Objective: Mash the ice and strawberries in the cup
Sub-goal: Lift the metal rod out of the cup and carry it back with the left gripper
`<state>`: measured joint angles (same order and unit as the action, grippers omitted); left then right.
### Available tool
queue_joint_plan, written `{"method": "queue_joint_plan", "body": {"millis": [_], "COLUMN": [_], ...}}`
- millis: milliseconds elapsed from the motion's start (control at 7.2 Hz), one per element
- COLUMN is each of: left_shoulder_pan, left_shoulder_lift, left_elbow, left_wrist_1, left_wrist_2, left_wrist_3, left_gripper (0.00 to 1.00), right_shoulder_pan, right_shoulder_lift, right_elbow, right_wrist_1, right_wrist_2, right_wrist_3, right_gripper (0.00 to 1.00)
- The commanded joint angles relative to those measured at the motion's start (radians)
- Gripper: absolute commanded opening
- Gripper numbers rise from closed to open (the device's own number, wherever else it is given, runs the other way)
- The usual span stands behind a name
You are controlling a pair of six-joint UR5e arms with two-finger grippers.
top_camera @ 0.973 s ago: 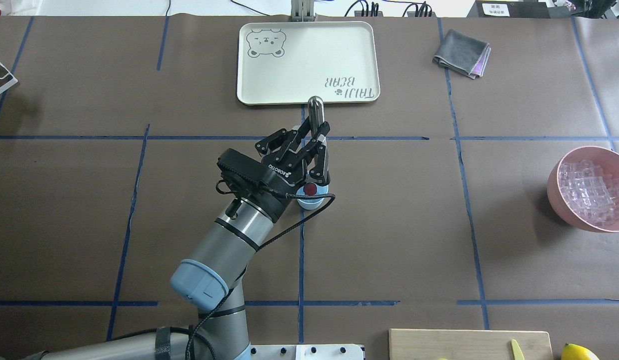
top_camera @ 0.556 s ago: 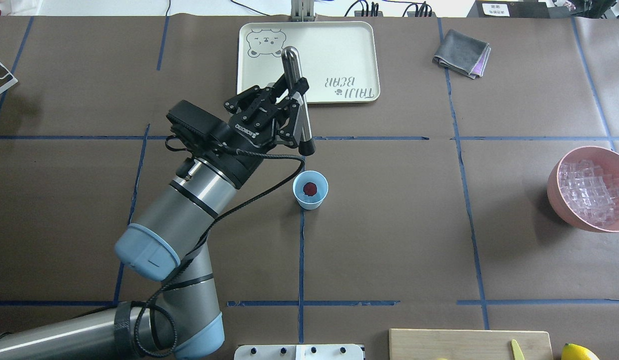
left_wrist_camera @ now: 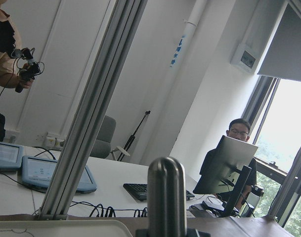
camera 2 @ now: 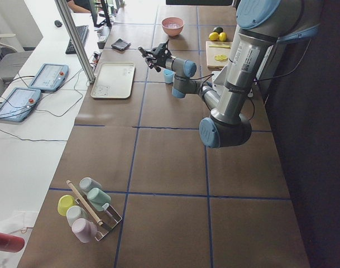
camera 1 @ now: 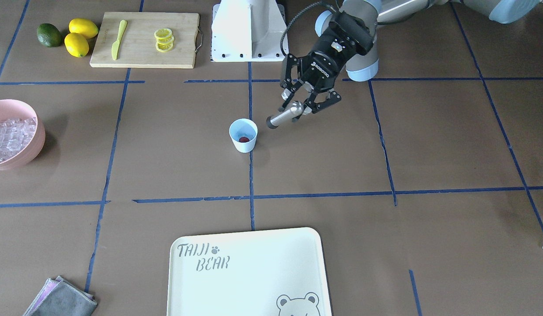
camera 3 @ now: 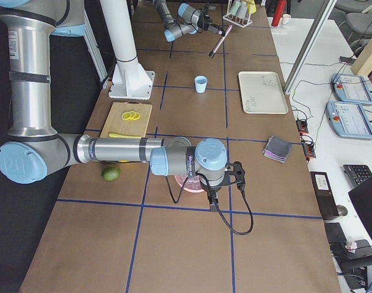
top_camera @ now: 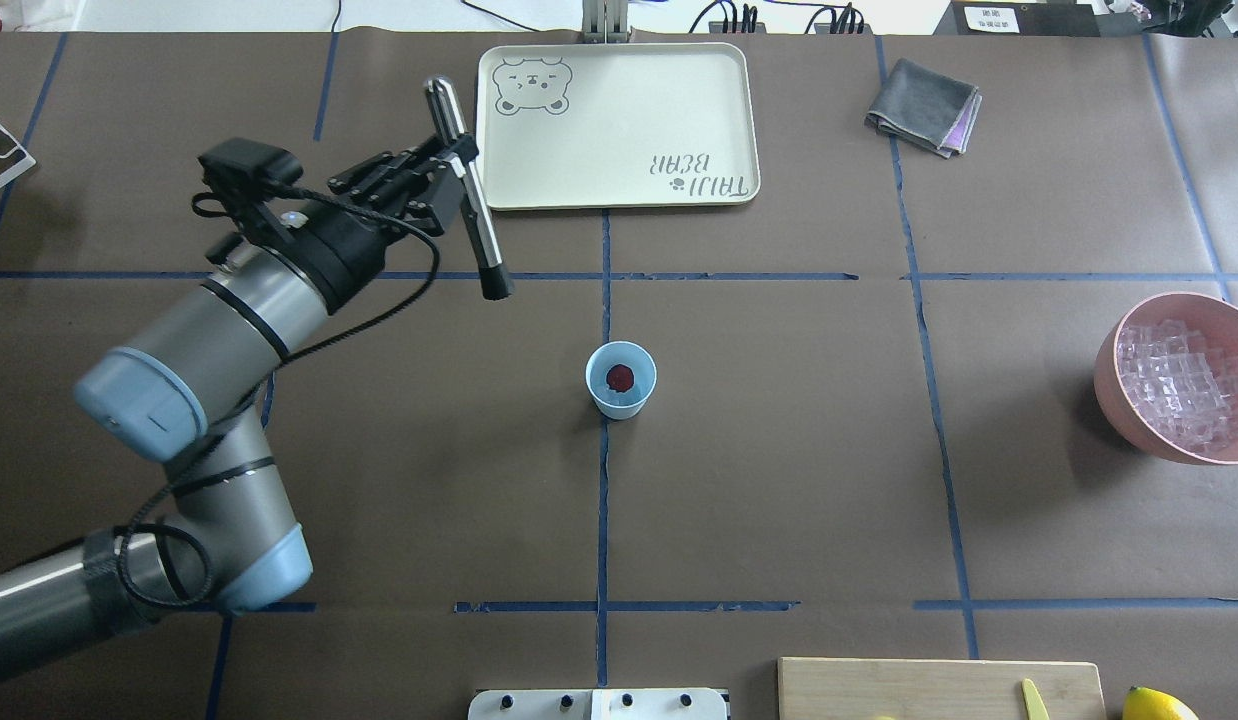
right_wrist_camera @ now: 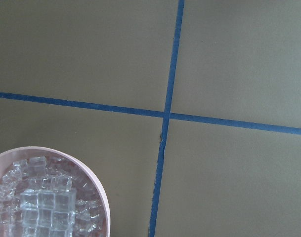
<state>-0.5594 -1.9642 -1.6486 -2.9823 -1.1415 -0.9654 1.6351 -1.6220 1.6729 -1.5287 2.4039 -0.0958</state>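
The pale-blue cup (top_camera: 620,395) stands mid-table with one red strawberry (top_camera: 620,377) inside; both also show in the front view, the cup (camera 1: 243,131) and the strawberry (camera 1: 244,139). I see no ice in the cup. The ice (top_camera: 1179,385) fills a pink bowl (top_camera: 1109,360) at the far right. My left gripper (top_camera: 457,170) is shut on a metal muddler (top_camera: 474,215), held in the air left of and behind the cup. The front view shows that gripper (camera 1: 304,105) and muddler (camera 1: 284,116) nearer the cup. My right gripper appears only in the exterior right view, above the bowl; I cannot tell its state.
A cream tray (top_camera: 616,125) lies at the back centre and a grey cloth (top_camera: 922,120) at the back right. A cutting board (camera 1: 144,48) with lemon slices and a yellow knife lies near the robot's base, with lemons (camera 1: 78,37) and a lime beside it. A cup rack (camera 2: 86,206) stands at the left end.
My left arm has lifted the muddler out of the cup and swung it left and back, away from the cup. The cup and strawberry have stayed in place.
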Motion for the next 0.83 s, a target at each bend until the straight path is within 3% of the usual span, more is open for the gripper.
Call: {"method": "queue_joint_plan", "body": {"millis": [0, 278, 695], "left_shoulder_pan": [-0.181, -0.34, -0.609], "left_shoulder_lift": [0.134, 0.262, 0.32], "left_elbow": [0.0, 0.004, 0.033], "left_wrist_1": [0.058, 0.142, 0.401], "left_wrist_2": [-0.284, -0.613, -1.156], "left_wrist_3": [-0.171, -0.228, -0.213], "left_gripper": [0.0, 0.0, 0.0], "right_shoulder_pan": [0.0, 0.0, -0.001], "right_shoulder_lift": [0.001, 0.001, 0.001], "right_elbow": [0.004, 0.008, 0.019], "right_wrist_1": [0.001, 0.001, 0.001], "right_wrist_2": [0.001, 0.004, 0.006], "right_wrist_3": [0.002, 0.004, 0.002], "right_gripper": [0.99, 0.99, 0.99]}}
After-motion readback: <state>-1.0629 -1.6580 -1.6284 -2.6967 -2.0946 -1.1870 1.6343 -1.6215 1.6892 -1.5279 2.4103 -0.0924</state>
